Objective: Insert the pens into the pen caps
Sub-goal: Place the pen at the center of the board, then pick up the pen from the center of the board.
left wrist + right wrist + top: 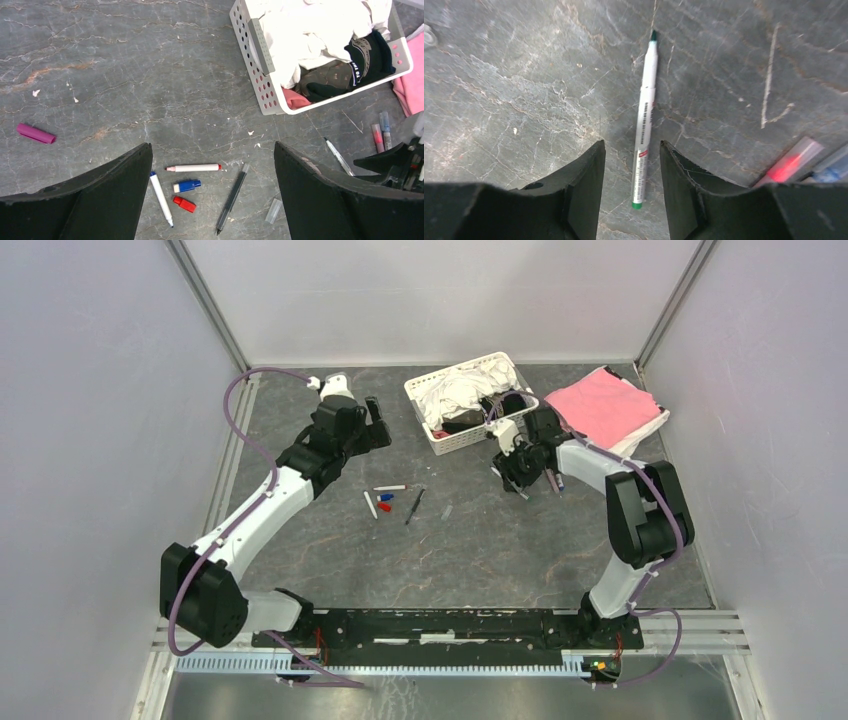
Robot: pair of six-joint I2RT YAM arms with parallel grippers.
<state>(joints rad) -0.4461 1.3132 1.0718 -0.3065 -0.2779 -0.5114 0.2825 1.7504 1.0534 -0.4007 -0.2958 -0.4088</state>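
Between my open left gripper's (212, 145) fingers lie a white red-ended pen (194, 168), a white blue-ended pen (161, 198), a dark pen (231, 196), a blue cap (187, 186), a red cap (184, 204) and a clear cap (273, 210). A magenta cap (35, 133) lies far left. The left gripper (378, 425) hovers behind this cluster (390, 498). My right gripper (631, 143) is open and low over the table, its jaws either side of the rear end of a white green-tipped pen (645, 120). A pinkish pen (791, 164) and a bluish one (831, 167) lie to the right.
A white basket (425, 405) of clothes stands at the back centre, just behind the right gripper (515, 478). A folded pink cloth (605, 408) lies at the back right. White walls enclose the table on three sides.
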